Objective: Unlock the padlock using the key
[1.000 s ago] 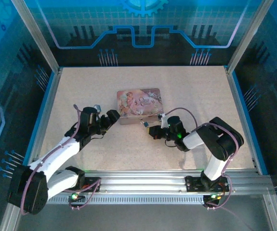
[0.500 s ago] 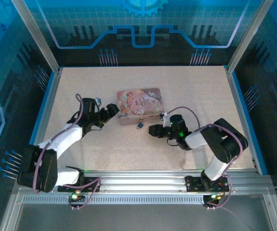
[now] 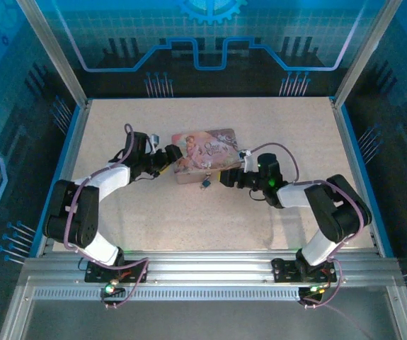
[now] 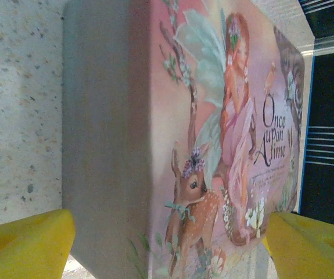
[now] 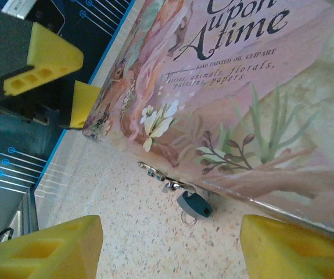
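Observation:
A pink illustrated tin (image 3: 205,154) lies mid-table. At its front edge hangs a small metal padlock (image 5: 172,186), partly under the rim. The key (image 5: 194,203), with a dark teal head and a small ring, sticks out of it onto the table (image 3: 205,183). My right gripper (image 5: 167,250) is open, its yellow pads (image 5: 39,250) on either side just short of the key, holding nothing. My left gripper (image 4: 167,244) is open around the tin's (image 4: 213,145) left end (image 3: 166,160). I cannot tell whether its pads (image 4: 21,244) touch the tin.
The speckled table (image 3: 189,212) is walled by blue-edged metal rails (image 3: 355,170). The left gripper's yellow pads (image 5: 45,58) show beyond the tin's far corner in the right wrist view.
My right gripper has opened from shut and shifted up toward the tin's front edge. My left arm has reached forward, bringing its open gripper up to the tin's left end.

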Tool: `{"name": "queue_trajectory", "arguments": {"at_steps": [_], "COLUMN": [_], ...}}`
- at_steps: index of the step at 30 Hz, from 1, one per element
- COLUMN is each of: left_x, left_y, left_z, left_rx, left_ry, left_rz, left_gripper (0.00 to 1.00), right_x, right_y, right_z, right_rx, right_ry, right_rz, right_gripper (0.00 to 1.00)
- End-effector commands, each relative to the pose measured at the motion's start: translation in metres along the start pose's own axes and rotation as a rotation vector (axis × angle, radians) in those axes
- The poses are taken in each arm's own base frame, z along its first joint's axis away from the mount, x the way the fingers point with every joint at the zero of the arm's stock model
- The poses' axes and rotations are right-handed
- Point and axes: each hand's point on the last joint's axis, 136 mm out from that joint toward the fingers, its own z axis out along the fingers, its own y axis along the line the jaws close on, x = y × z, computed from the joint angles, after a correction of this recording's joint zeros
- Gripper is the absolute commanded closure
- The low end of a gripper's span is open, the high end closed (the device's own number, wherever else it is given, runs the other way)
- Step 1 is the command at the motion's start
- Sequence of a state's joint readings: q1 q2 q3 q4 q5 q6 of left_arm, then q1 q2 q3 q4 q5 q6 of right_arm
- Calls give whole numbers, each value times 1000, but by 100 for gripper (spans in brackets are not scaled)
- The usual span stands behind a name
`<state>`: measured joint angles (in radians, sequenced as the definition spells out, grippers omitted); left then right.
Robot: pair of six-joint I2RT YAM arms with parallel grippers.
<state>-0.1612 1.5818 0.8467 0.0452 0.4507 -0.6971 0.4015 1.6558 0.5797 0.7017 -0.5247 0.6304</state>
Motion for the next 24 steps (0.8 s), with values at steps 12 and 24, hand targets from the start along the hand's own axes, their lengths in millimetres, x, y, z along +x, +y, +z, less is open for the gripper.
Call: {"name": "queue_trajectory", "arguments": {"at_steps": [12,24], "left_x": [23,17], "left_y": [-37,-83], "left_z": [-2,-21], "left_rx": [89,126], "left_ry": [42,7], "left_rz": [83,183], "left_gripper": [15,16], "right_x": [-30,11], "right_y": [-18,-9], "right_z": [-5,-1], "right_rx": [-3,-77], "right_ry": [-30,12], "right_rz": [-77,-84], "right_gripper": [30,24]}}
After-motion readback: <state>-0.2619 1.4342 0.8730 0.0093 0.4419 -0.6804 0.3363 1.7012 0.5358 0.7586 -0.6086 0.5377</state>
